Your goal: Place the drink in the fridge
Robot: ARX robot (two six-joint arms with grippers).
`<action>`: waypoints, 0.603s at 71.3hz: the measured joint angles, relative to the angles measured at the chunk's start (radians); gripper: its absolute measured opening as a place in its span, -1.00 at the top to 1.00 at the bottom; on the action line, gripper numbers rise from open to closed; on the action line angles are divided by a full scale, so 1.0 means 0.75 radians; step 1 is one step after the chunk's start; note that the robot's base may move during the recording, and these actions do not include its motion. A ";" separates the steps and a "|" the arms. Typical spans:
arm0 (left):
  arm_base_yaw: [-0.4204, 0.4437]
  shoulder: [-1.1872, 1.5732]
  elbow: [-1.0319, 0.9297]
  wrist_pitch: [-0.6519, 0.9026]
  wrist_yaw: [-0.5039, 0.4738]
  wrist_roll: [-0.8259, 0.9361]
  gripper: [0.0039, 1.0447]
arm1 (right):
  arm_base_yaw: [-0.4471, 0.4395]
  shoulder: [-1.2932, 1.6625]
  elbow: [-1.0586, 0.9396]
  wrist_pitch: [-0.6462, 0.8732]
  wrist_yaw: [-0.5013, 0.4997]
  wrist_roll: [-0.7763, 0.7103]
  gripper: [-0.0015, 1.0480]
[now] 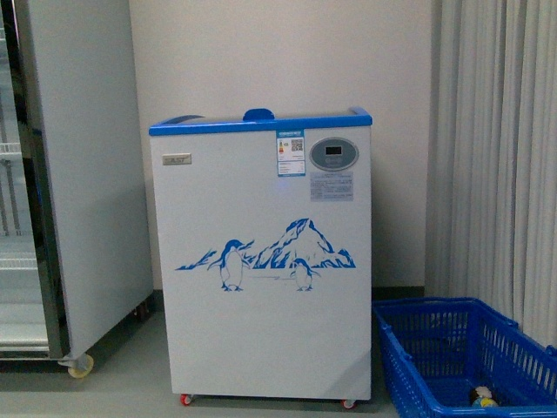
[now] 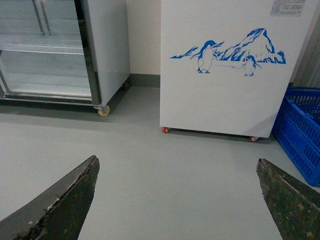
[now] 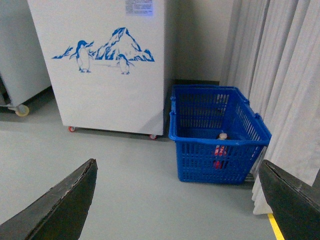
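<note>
Blue basket (image 1: 435, 305), drink (image 1: 483, 399) inside, beside fridge (image 1: 261, 200)

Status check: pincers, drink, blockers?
Left pincer open, right pincer open, both empty. Drink in blue basket beside fridge. No obstruction visible.

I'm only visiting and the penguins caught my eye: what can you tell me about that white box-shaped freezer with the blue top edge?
The white chest freezer stands upright on small red castors on the grey floor, before a pale wall. A blue rim with a raised handle caps it; the lid is hardly visible. Its smooth front bears blue penguins and a mountain, a sticker label and an oval grey control panel. A blue plastic basket sits close beside it.
</note>
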 joint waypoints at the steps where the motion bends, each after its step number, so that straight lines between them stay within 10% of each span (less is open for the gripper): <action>1: 0.000 0.000 0.000 0.000 0.000 0.000 -0.85 | 0.000 0.000 0.000 0.000 0.000 0.000 -0.85; 43: 0.000 0.000 0.000 0.000 0.000 0.000 -0.85 | 0.000 0.000 0.000 0.000 0.001 0.000 -0.85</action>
